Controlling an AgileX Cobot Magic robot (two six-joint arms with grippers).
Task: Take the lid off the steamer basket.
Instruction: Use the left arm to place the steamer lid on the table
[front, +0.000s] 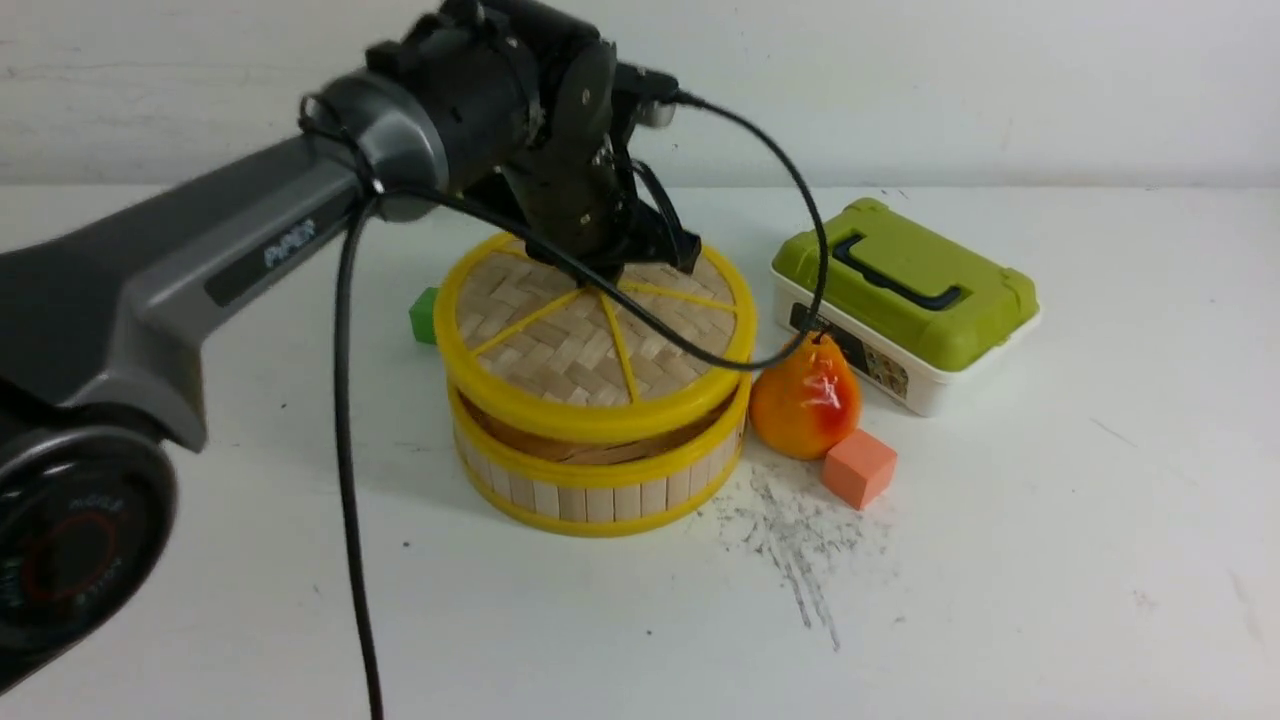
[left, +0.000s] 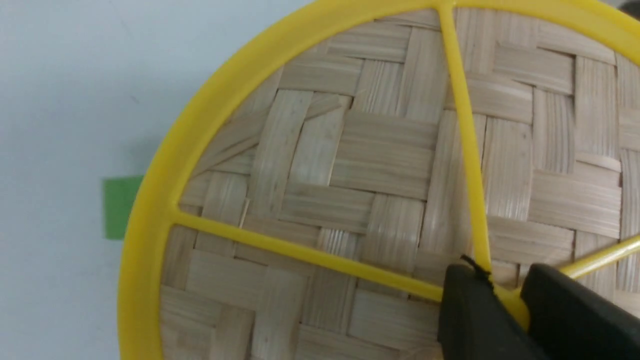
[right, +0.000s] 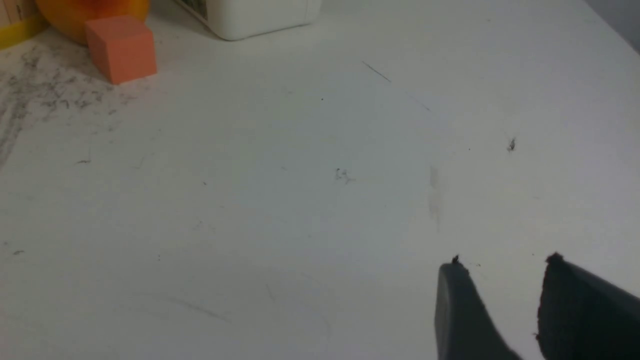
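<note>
In the front view, the basket (front: 600, 500) sits on the surface, left of centre; the lid (front: 570, 360) lies tilted on it, near rim raised. Farther in, the left jaws pinch its knob (left: 515, 305). The arm should firm that pinch, then lift straight up, slowly, clearing the walls.
</note>
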